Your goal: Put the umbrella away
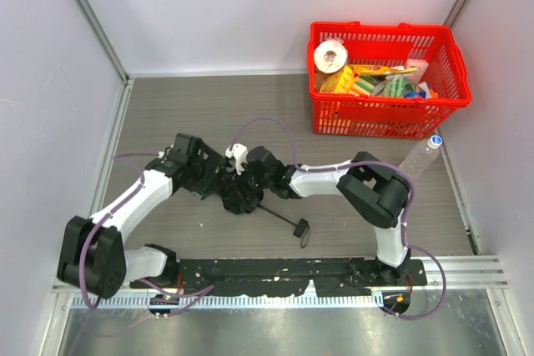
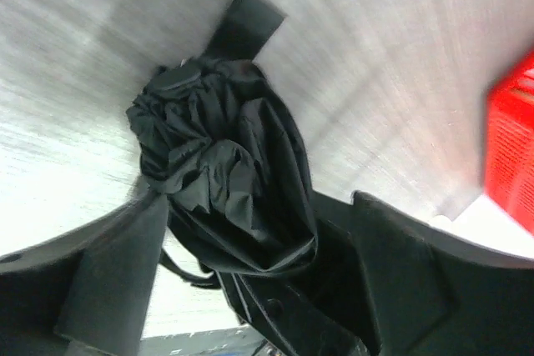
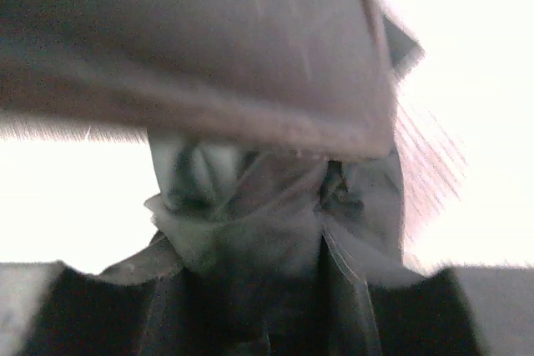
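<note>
The umbrella [image 1: 242,199] is a crumpled bundle of black fabric at the middle of the table. Its thin shaft [image 1: 275,213] runs down-right to the small handle [image 1: 297,224] and wrist loop [image 1: 304,238], which lie on the table. My left gripper [image 1: 219,183] meets the bundle from the left and my right gripper [image 1: 254,177] from the right. In the left wrist view the fabric [image 2: 225,172] fills the gap between my fingers [image 2: 108,281]. In the right wrist view the fabric [image 3: 267,206] sits tight between the jaws, with a blurred dark shape above it.
A red basket [image 1: 321,81] full of groceries stands at the back right; its edge shows in the left wrist view [image 2: 511,147]. A clear plastic bottle [image 1: 421,156] stands just in front of it. Grey walls close off the left, back and right sides.
</note>
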Controlling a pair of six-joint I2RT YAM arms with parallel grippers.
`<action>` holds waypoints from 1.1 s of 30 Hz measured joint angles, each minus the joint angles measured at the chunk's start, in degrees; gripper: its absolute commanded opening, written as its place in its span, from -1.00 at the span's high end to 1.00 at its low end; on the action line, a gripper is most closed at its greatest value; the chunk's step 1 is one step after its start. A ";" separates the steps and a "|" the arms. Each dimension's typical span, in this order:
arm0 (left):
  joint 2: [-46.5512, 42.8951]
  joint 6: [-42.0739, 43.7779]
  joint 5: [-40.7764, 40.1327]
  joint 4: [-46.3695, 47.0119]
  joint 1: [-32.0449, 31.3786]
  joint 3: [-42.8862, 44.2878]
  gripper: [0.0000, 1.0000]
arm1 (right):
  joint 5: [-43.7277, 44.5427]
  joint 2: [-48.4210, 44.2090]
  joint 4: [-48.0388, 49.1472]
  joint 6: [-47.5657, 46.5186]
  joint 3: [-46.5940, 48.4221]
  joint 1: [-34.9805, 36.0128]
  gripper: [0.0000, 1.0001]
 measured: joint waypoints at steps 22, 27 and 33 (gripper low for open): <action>-2.21 5.42 4.59 23.34 0.07 -8.37 -0.99 | -15.04 -0.87 4.52 15.10 -3.41 -9.77 0.99; -0.83 5.03 3.34 23.08 -0.42 -8.37 -0.99 | -13.16 -0.87 4.04 16.13 -2.51 -9.73 0.99; -4.33 2.86 1.70 22.18 -0.81 -8.35 -0.99 | -10.71 -1.75 3.19 14.62 -0.55 -9.33 0.98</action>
